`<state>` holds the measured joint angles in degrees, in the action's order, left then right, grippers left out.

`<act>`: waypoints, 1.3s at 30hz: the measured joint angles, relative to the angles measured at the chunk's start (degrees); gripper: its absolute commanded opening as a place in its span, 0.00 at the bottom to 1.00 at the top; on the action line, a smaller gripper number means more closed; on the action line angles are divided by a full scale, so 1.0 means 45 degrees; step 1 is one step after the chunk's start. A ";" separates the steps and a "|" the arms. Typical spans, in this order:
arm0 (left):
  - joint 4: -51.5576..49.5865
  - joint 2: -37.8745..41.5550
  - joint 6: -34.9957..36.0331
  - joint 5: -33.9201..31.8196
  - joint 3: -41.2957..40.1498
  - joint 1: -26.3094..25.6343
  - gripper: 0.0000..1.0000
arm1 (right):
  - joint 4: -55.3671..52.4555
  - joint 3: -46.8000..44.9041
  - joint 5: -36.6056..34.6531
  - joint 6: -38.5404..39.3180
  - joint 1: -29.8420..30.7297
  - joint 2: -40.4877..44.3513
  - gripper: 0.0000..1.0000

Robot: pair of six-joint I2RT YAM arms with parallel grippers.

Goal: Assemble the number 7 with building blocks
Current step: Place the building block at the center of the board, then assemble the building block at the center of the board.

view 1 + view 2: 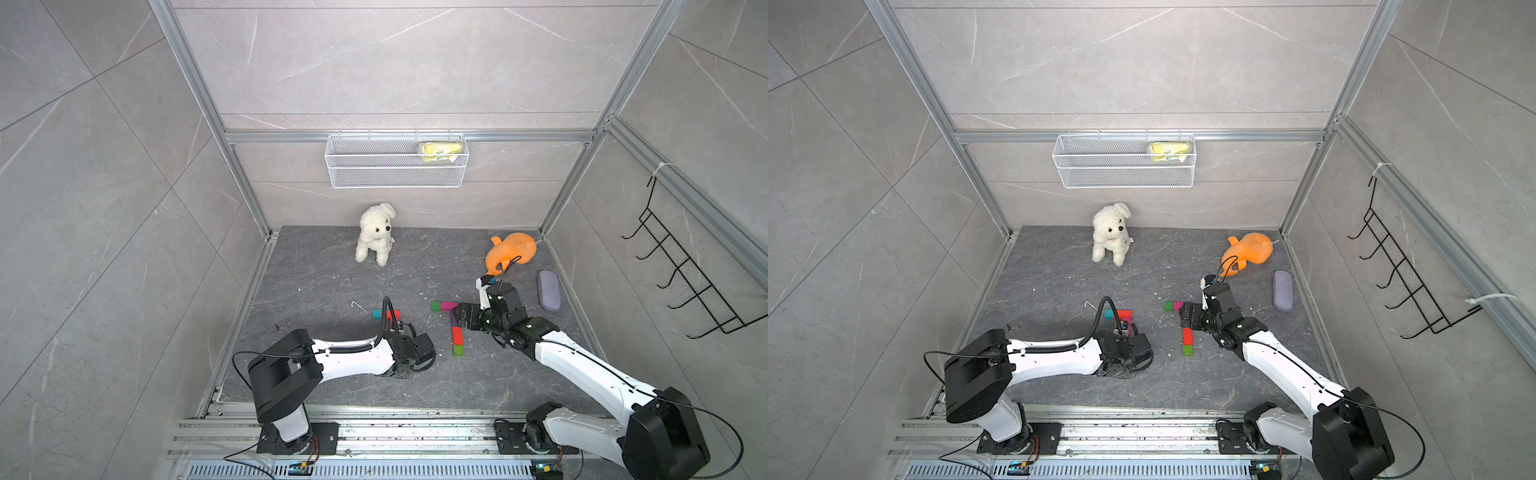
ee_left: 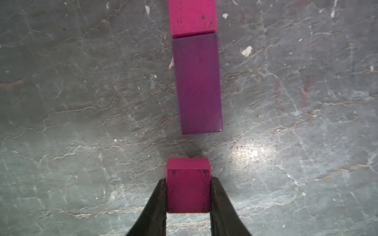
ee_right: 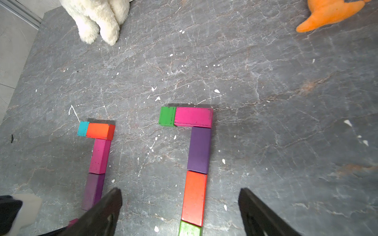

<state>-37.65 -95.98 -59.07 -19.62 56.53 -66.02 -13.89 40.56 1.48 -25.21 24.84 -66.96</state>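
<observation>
The left end effector (image 2: 188, 180) pinches a small magenta cube (image 2: 188, 190) just short of the purple block (image 2: 198, 83) that ends the stem of the unfinished number 7 (image 3: 99, 156); whether the cube rests on the counter (image 3: 266, 81) is hard to tell. Released here, it would leave a gap; pushed in carelessly, it could skew the purple block. The right end effector (image 3: 180, 192), spread wide over the finished 7 (image 3: 199, 149), might knock its red block (image 3: 194, 198) if lowered
</observation>
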 measured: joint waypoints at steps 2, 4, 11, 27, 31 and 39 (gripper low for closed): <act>0.0092 -0.0015 -0.0029 -0.0073 0.0000 0.0000 0.11 | -0.0053 0.0000 -0.0034 0.0000 0.0005 0.0058 0.90; 0.0194 -0.0015 -0.0029 -0.0155 0.0000 0.0000 0.16 | -0.0107 0.0000 -0.0044 0.0000 0.0000 0.0146 0.90; 0.0432 -0.0107 -0.0083 -0.0306 0.0005 0.0000 0.48 | -0.0340 0.0000 -0.0087 -0.0005 0.0083 0.0228 0.87; 0.0277 0.6212 -0.0549 -0.2681 -0.2477 -0.0141 0.91 | -0.2147 0.1219 -0.2200 -0.0665 0.2501 0.0238 0.75; -0.0374 0.8568 -0.0189 -0.3589 -0.2871 0.0559 0.95 | -0.2652 0.1574 -0.2540 -0.1472 0.3531 0.0029 0.74; 0.0850 1.0608 0.2346 -0.2263 -0.4605 0.4789 0.96 | -0.3881 0.4017 -0.3322 -0.3594 0.7295 -0.3745 0.69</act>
<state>-33.82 -48.25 -48.51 -29.80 35.81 -44.47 -31.35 58.63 -13.47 -41.39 57.67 -83.81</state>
